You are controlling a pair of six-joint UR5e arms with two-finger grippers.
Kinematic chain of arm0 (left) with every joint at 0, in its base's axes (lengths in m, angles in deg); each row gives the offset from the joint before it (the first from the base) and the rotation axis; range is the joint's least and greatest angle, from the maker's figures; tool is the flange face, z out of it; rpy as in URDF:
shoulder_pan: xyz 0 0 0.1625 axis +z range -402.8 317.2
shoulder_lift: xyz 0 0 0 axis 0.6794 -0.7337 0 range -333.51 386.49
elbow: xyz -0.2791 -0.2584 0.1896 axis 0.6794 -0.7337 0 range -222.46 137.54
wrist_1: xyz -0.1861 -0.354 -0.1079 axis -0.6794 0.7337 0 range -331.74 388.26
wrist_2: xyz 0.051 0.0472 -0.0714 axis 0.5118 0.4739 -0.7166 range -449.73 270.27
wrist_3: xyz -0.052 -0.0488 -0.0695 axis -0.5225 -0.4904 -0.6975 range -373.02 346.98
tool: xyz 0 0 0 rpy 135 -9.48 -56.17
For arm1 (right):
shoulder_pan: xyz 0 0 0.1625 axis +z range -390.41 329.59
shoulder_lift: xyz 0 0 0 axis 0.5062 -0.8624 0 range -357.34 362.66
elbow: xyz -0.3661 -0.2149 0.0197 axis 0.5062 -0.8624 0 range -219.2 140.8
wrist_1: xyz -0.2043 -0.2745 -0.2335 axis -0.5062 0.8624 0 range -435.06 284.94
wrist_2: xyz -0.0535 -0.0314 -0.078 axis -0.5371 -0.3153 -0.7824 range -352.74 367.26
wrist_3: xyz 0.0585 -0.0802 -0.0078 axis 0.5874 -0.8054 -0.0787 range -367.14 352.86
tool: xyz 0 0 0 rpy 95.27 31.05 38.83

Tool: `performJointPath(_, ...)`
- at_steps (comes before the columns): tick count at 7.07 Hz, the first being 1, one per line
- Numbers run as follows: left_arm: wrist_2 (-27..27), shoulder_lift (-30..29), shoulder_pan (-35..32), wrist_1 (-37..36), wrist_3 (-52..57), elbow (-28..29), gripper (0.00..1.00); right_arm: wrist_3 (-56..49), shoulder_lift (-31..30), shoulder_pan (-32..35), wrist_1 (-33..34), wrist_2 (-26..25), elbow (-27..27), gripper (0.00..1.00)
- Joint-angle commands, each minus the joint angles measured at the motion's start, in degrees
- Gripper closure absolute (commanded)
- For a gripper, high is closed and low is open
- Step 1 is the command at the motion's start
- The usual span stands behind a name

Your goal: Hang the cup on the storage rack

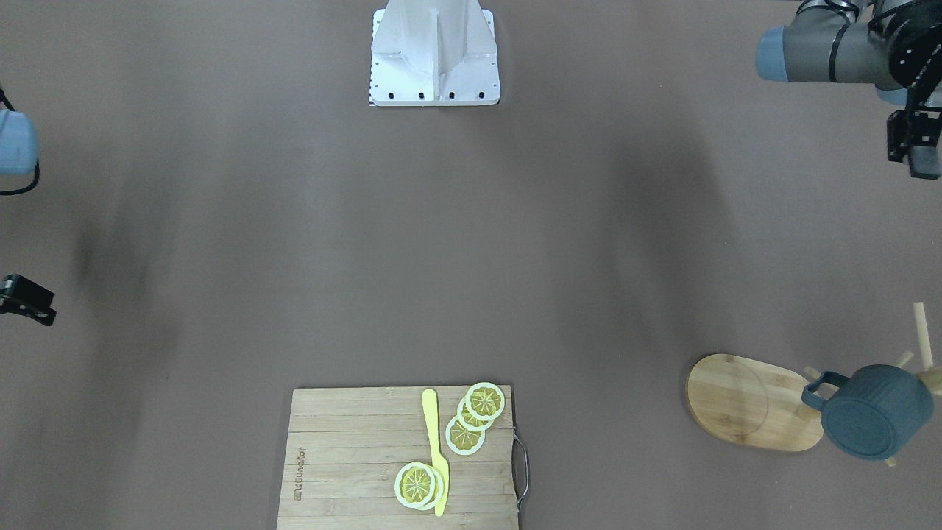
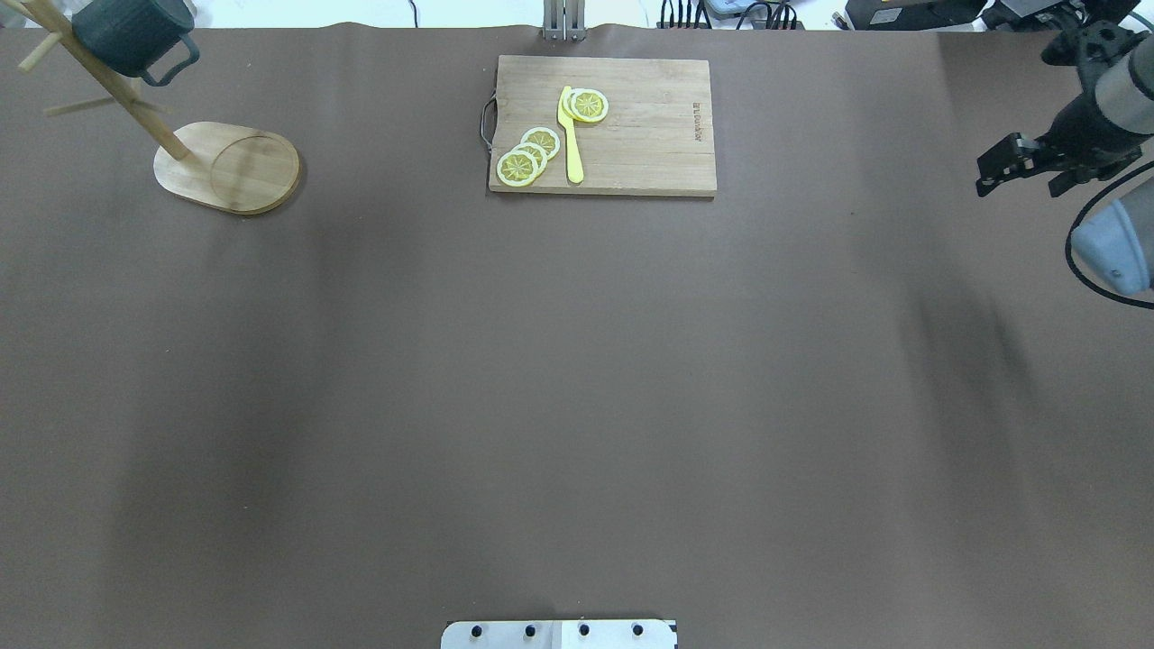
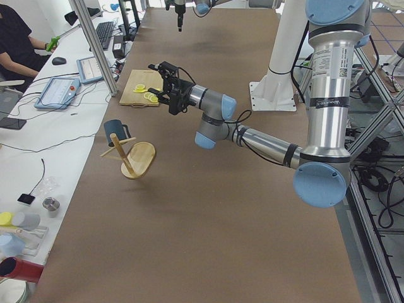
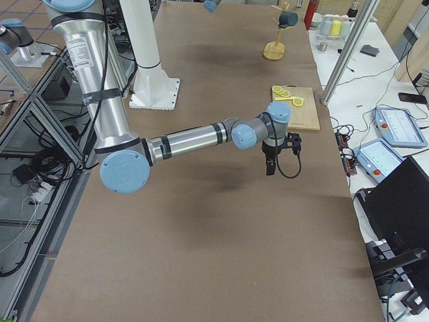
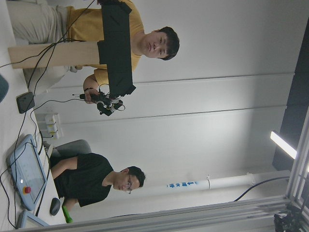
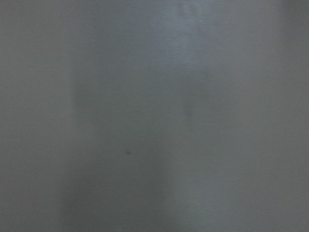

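1. The brown surface (image 1: 471, 243) carries everything, with the robot's white base plate (image 1: 434, 59) at its near edge.
2. The left arm (image 3: 265, 142) reaches out above the surface. Its hand (image 3: 159, 83) is released, fingers spread, and holds nothing. It hangs in the air well apart from the cup.
3. The right arm (image 4: 194, 137) stretches over its own side of the surface. Its hand (image 2: 996, 169) points downward and grips nothing, and its fingers are spread.
4. The slatted cutting board (image 1: 353, 464) lies flat at the far edge, midway along, with a metal handle at one end.
5. The storage rack (image 1: 751, 401) stands at the far corner on the robot's left, its oval base flat on the surface.
6. The cup (image 1: 872, 412) hangs high on the rack beside the pole, clear of the surface. It is tipped on its side with its bottom turned away from the robot. Which peg carries it cannot be made out.
7. A yellow knife (image 1: 438, 456) lies on the board.
8. Lemon slices (image 1: 486, 401) lie on the board in two small overlapping groups, on either side of the knife.
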Motion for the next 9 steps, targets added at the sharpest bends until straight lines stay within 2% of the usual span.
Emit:
performJointPath(1, -1.9, 3.0, -7.6, -6.2, 15.9, 0.3, 0.02, -6.4, -6.1, 6.0, -0.2, 0.1, 0.0, 0.00)
performJointPath(2, -8.7, 5.3, -14.7, -10.5, 18.2, 2.0, 0.02, -6.5, -7.4, 7.4, -0.2, 0.0, -0.2, 0.00)
performJointPath(3, -22.6, 3.9, -25.9, -15.4, 27.9, 5.5, 0.02, -6.6, -7.9, 8.6, -0.2, 0.0, -0.2, 0.00)
performJointPath(4, -32.2, 1.1, -33.2, -22.3, 40.5, 9.0, 0.02, -6.6, -8.3, 9.0, -0.3, 0.0, -0.2, 0.00)
performJointPath(7, -40.3, 0.7, -38.3, -46.3, 71.9, 10.9, 0.02, -5.8, -8.7, 9.2, -0.6, -0.2, -0.2, 0.00)
performJointPath(9, -46.5, -1.6, -38.7, -63.7, 81.8, 10.8, 0.01, -5.7, -8.4, 9.2, -0.6, -0.2, -0.3, 0.00)
